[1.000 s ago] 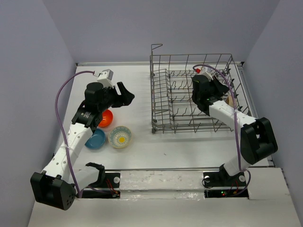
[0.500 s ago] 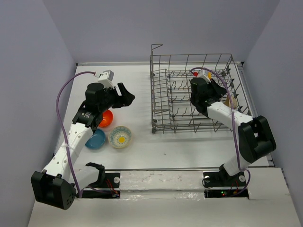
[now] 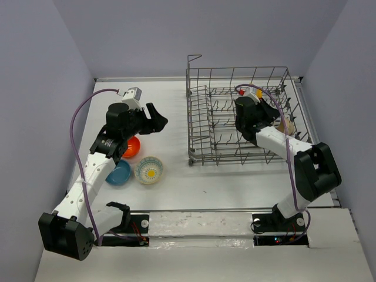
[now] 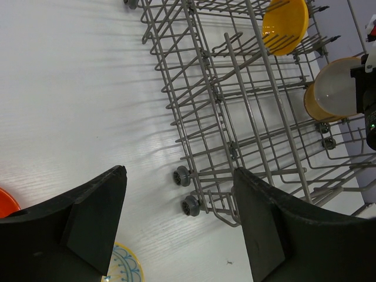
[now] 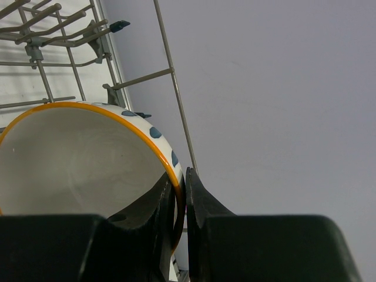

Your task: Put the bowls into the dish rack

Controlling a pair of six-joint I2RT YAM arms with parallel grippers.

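Left gripper (image 3: 157, 120): jaws wide apart, empty, above table (image 3: 176, 182).
Right gripper (image 5: 181, 195): pinching dotted bowl (image 5: 76, 158) by its rim, inside rack (image 3: 197, 126), right end.
Yellow bowl (image 4: 285, 23): in rack.
Orange bowl (image 3: 131, 147), blue bowl (image 3: 119, 172), flowered bowl (image 3: 149, 170): on table, by left arm.

Grey wire dish rack (image 3: 223, 124) sits on table (image 3: 170, 111), right half; tall sides, rows of tines. Yellow bowl (image 4: 285, 26) stands on edge among tines. Orange-rimmed bowl (image 5: 76, 164), white inside, blue dots outside, tilted at rack's right end, rim pinched in my right gripper (image 5: 179, 202). Orange-red bowl (image 3: 131, 147), blue bowl (image 3: 118, 173) and flower-patterned bowl (image 3: 149, 170) cluster on table, well left of rack.
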